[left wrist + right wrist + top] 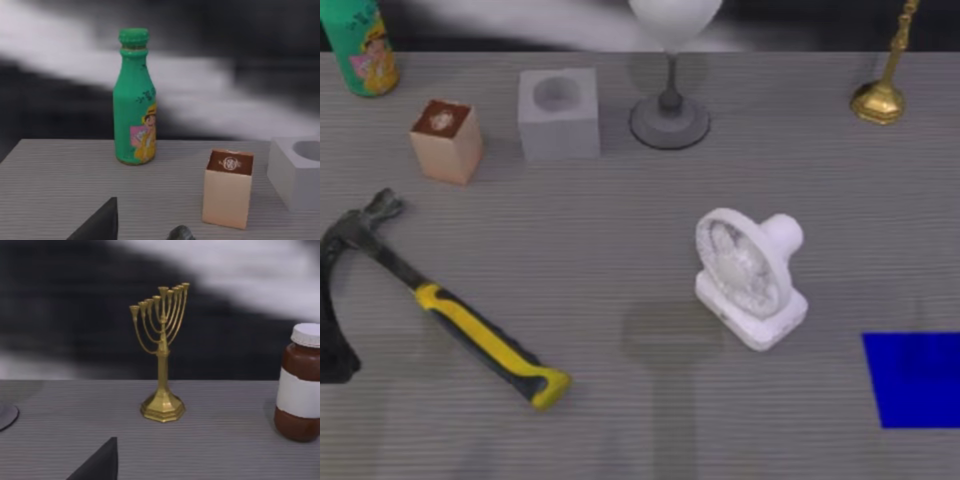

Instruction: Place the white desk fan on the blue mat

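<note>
The white desk fan (750,275) stands upright on its base right of the table's middle, with its round grille turned towards the front left. The blue mat (915,378) lies flat at the front right edge, apart from the fan and bare. Neither wrist view shows the fan or the mat. A dark part of my left gripper (100,225) shows at the edge of the left wrist view, which looks at the back left corner. A dark part of my right gripper (100,462) shows in the right wrist view, which faces the back right. Nothing is held.
A yellow-handled hammer (470,330) lies at the front left, with a dark shape (335,340) beside its head. Along the back stand a green bottle (360,45), a tan box (445,140), a grey cube (558,112), a goblet (670,110), a gold candelabrum (882,95) and a brown jar (300,385).
</note>
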Robot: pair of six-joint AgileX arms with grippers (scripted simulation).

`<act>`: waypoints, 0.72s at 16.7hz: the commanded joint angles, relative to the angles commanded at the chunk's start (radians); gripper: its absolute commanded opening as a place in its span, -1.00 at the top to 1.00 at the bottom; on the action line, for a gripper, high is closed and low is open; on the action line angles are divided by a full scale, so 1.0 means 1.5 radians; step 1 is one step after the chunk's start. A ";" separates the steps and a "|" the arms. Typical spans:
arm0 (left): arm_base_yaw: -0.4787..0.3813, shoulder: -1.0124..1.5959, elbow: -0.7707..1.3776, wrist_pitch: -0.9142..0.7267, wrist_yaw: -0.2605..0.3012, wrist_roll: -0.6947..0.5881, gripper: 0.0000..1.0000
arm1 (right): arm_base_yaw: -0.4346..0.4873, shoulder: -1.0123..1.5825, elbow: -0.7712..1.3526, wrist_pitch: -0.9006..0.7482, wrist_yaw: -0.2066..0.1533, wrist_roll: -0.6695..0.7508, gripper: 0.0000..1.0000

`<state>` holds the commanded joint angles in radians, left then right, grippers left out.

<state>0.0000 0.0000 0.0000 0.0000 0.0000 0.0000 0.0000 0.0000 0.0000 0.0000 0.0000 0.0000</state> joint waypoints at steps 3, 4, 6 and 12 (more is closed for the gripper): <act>0.000 0.000 0.000 0.000 0.000 0.000 -1.00 | 0.003 0.007 0.006 -0.006 -0.001 -0.001 -1.00; 0.000 0.000 0.000 0.000 0.000 0.000 -1.00 | 0.009 0.020 0.020 -0.020 -0.002 -0.003 -1.00; 0.000 0.000 0.000 0.000 0.000 0.000 -1.00 | 0.029 0.069 0.067 -0.063 -0.005 -0.009 -1.00; 0.000 0.000 0.000 0.000 0.000 0.000 -1.00 | 0.126 0.376 0.354 -0.290 -0.008 -0.030 -1.00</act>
<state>0.0000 0.0000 0.0000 0.0000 0.0000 0.0000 0.1897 0.5636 0.5315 -0.4346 -0.0124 -0.0455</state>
